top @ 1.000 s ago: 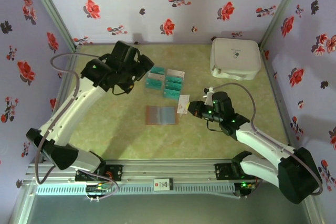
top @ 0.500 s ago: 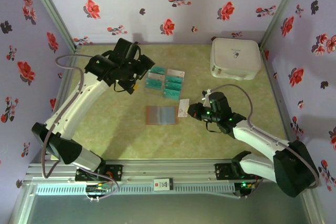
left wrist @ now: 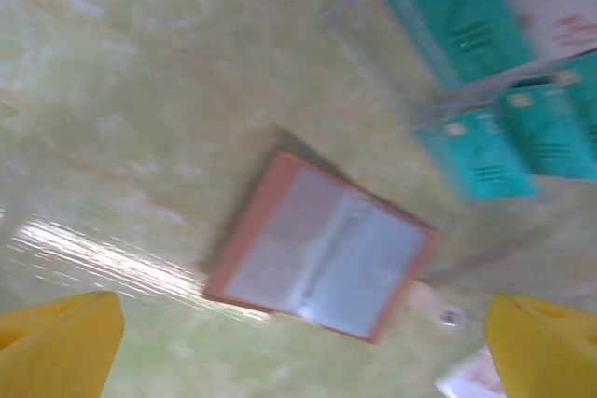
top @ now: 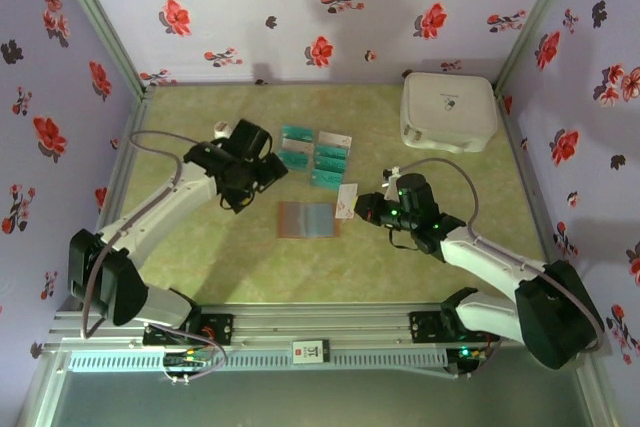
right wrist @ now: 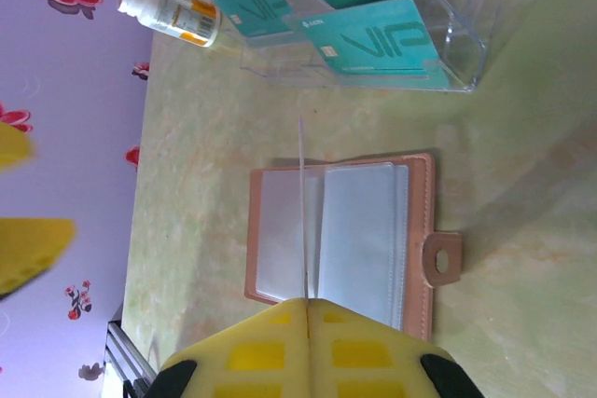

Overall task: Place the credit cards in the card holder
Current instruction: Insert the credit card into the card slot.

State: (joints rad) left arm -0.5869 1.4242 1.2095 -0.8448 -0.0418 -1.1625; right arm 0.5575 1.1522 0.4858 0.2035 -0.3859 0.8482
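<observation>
Card holder: the small, flat, reddish-brown leather card holder lies open in the middle of the desk. Its see-through pockets face up. A little tab with a round snap sticks out from one side.
Card in the hand: one thin, pale white card is held tilted with its broad face up, right by the tab side of the card holder. From the right wrist it looks like a thin line crossing the middle fold. I cannot tell if it touches the pockets.
Right hand: the right hand is pressed together and pinches that pale white card between its yellow fingers.
Other cards: the teal-green cards sit in rows in a clear plastic tray, just behind the card holder and not touching it.
Left hand: the left hand is spread wide with nothing in it. It hangs just beside the left end of the tray. Its yellow fingers are far apart, and the open card holder lies below them.
Bottle: a small white bottle with an orange label stands upright next to the tray.
Case: a big white rounded case sits in the far right corner, well away from the cards.
Desk: the desk is pale green with a marble look.
</observation>
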